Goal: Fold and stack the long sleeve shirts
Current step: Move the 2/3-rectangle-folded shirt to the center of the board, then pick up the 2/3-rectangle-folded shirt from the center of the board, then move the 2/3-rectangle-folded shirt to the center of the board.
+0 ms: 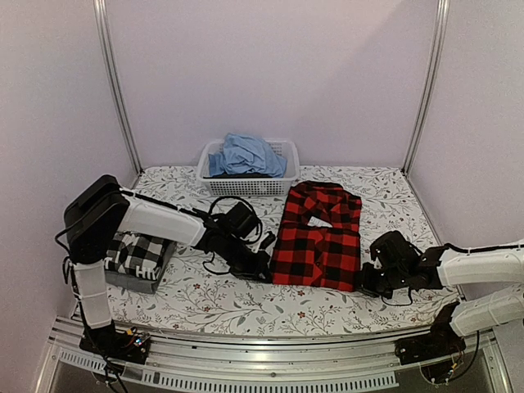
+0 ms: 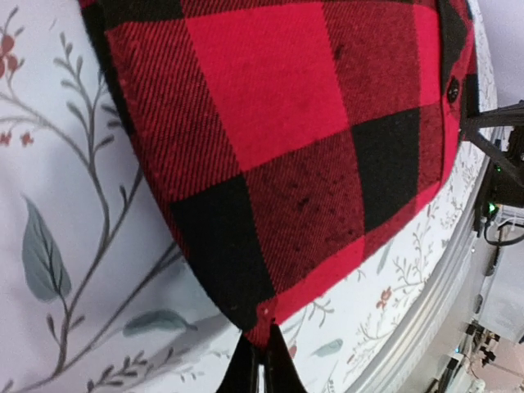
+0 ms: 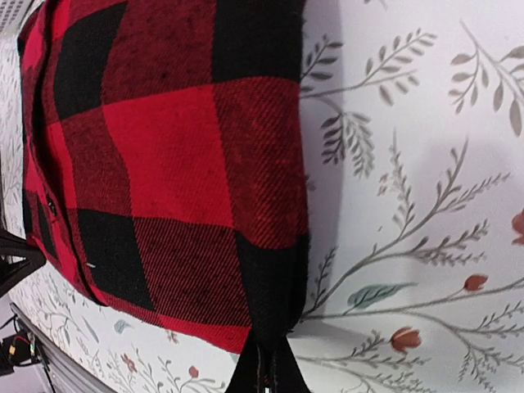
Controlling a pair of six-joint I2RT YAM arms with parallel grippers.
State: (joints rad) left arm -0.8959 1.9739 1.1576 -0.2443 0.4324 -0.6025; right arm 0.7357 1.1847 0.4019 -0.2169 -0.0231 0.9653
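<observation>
From above, the left arm (image 1: 164, 223) stretched low and rightward across the tabletop (image 1: 213, 301), its wrist at the near-left corner of the red-and-black flannel shirt (image 1: 318, 237); the right arm (image 1: 479, 266) reached in low from the right to the near-right corner; the shirt lay flat right of centre, long axis running near to far, collar toward the basket (image 1: 278, 185); a black-and-white check shirt (image 1: 137, 252) sat folded at the left; at the left wrist, the left fingers (image 2: 242, 370) were pinched together on one hem corner; at the right wrist, the right fingers (image 3: 246, 372) were clamped on the other hem corner.
</observation>
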